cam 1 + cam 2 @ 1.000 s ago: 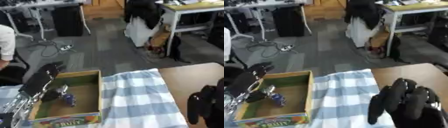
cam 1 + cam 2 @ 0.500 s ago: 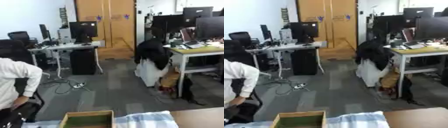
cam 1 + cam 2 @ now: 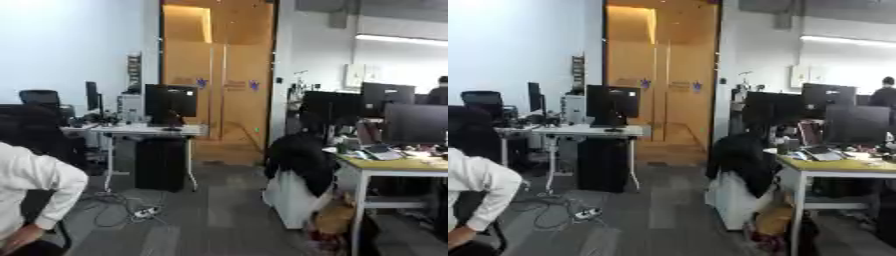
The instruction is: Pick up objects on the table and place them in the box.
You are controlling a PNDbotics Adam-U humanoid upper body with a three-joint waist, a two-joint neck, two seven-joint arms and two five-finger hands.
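view: office only, no table or box in sight
hands: neither shows
step: cannot tell
next: head must look down to the work

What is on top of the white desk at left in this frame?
On the white desk stands a dark monitor, with smaller items beside it too blurred to name. The table, box and both hands are out of view.

The work surface itself is out of view. What shows is grey carpeted floor, with a tangle of cables and a power strip lying on it at the left. A white desk (monitor on top) and a yellow-topped desk stand on that floor.
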